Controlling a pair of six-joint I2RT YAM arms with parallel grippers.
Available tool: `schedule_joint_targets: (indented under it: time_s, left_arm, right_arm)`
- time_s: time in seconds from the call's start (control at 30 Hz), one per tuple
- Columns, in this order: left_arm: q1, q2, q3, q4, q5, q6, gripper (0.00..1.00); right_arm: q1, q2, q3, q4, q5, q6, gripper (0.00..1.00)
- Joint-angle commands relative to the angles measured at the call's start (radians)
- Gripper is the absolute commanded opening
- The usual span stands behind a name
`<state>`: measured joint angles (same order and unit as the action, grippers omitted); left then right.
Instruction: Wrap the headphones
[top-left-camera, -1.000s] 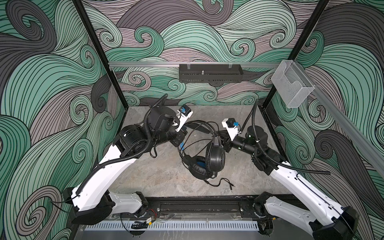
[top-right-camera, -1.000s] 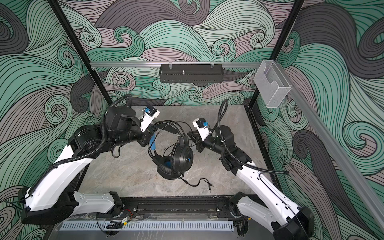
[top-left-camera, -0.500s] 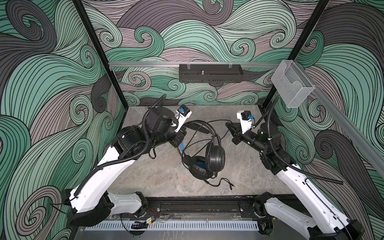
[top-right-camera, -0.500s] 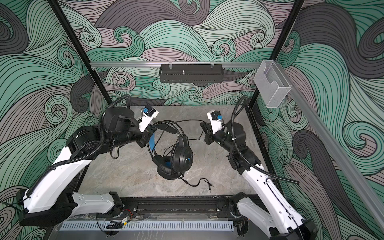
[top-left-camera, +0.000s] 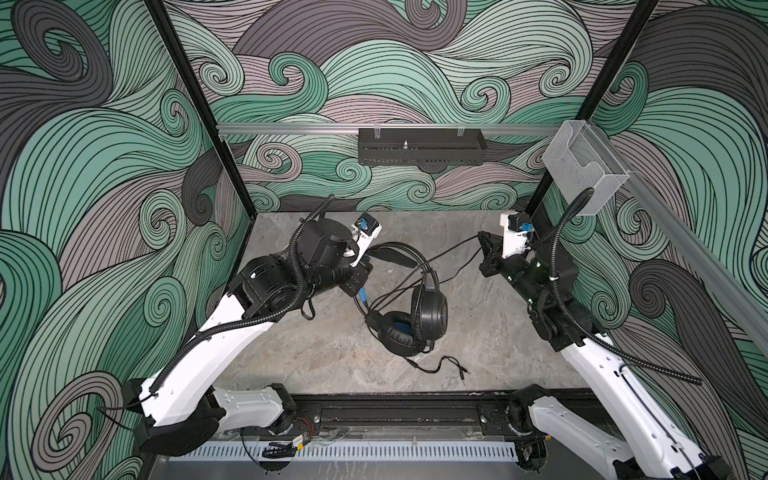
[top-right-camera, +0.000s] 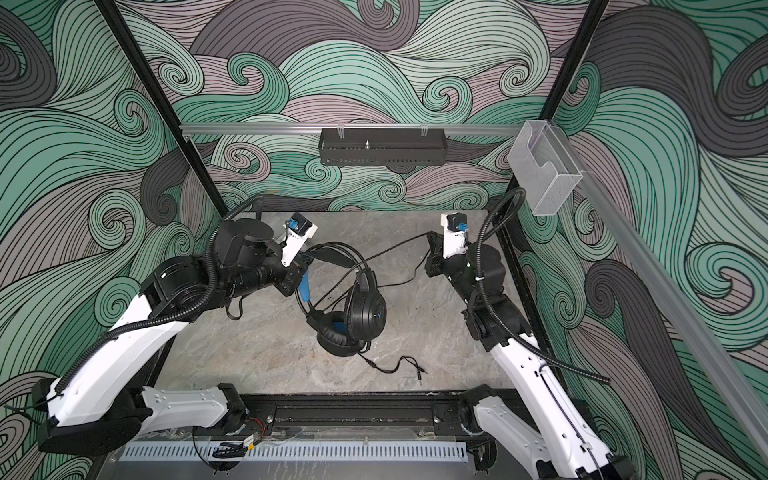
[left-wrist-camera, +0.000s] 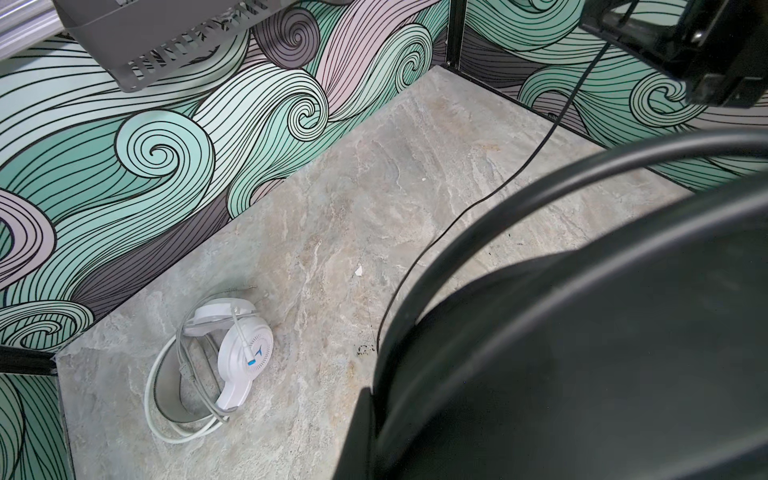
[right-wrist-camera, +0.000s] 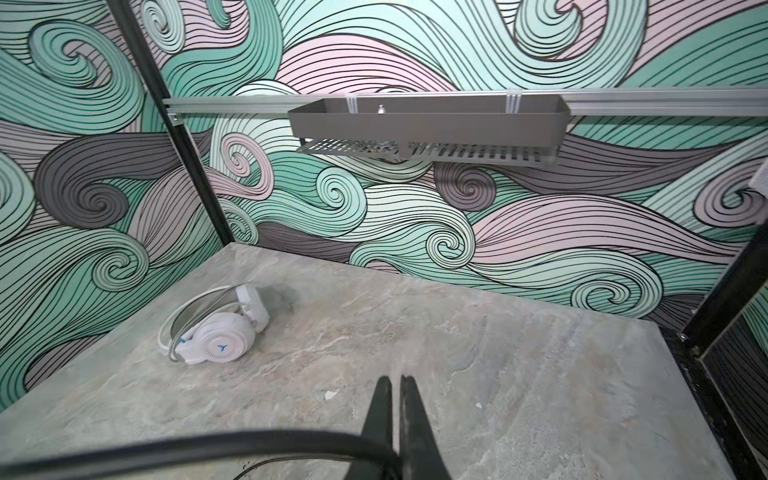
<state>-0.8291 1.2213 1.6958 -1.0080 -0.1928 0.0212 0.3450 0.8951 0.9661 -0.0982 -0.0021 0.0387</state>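
Since a second ago the right fingers (top-left-camera: 483, 240) have been drawn back from just beside the black headphones (top-left-camera: 428, 309) toward the right-hand wall (top-left-camera: 685, 166). The black cable (top-left-camera: 451, 250) has been pulled out with them into a nearly straight line. The left fingers (top-left-camera: 362, 296) have been kept in place.

The right fingers are pressed together on the cable. In the right wrist view it is seen running in and ending between them, with only a thin slit left at the tips. From there the cable is stretched across to the headband (top-left-camera: 395, 254), between the two sets of fingers.

The left fingers are closed on the side of the headband. The ear cups (top-left-camera: 399, 338) are found just beyond them, one turned on edge, the other flatter with blue inside. The cups hang clear of the tabletop (top-left-camera: 291, 365). The cable's loose end (top-left-camera: 442, 368) is laid on the tabletop past the cups, well apart from both sets of fingers.

The white headphones (left-wrist-camera: 245, 353) are seen only in the wrist views. They lie on the tabletop by a back corner, well apart from both sets of fingers, with the pale cable (left-wrist-camera: 181, 353) gathered at them.
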Motion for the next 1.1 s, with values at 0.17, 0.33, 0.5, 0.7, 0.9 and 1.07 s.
schedule_joint_targets:
  time_s: [0.17, 0.33, 0.5, 0.7, 0.9, 1.07]
  left_arm:
    - [0.004, -0.049, -0.001, 0.086, 0.002, -0.041, 0.00]
    - [0.004, -0.046, 0.013, 0.106, 0.026, -0.044, 0.00]
    - [0.005, -0.052, 0.023, 0.123, 0.056, -0.053, 0.00]
    - [0.005, -0.040, 0.057, 0.157, 0.114, -0.086, 0.00]
    - [0.004, -0.002, 0.153, 0.193, 0.118, -0.126, 0.00]
    - [0.005, 0.044, 0.266, 0.200, 0.106, -0.162, 0.00]
  right_arm:
    - [-0.023, 0.000, 0.017, -0.011, 0.078, 0.026, 0.00]
    - [-0.023, 0.036, -0.005, 0.010, 0.055, 0.065, 0.00]
    - [-0.023, 0.052, -0.020, 0.019, 0.054, 0.063, 0.00]
    - [-0.008, 0.090, -0.045, 0.107, -0.030, 0.084, 0.07]
    - [0.038, 0.177, 0.020, 0.188, -0.168, 0.060, 0.14]
    - [0.061, 0.230, 0.050, 0.263, -0.233, 0.088, 0.17]
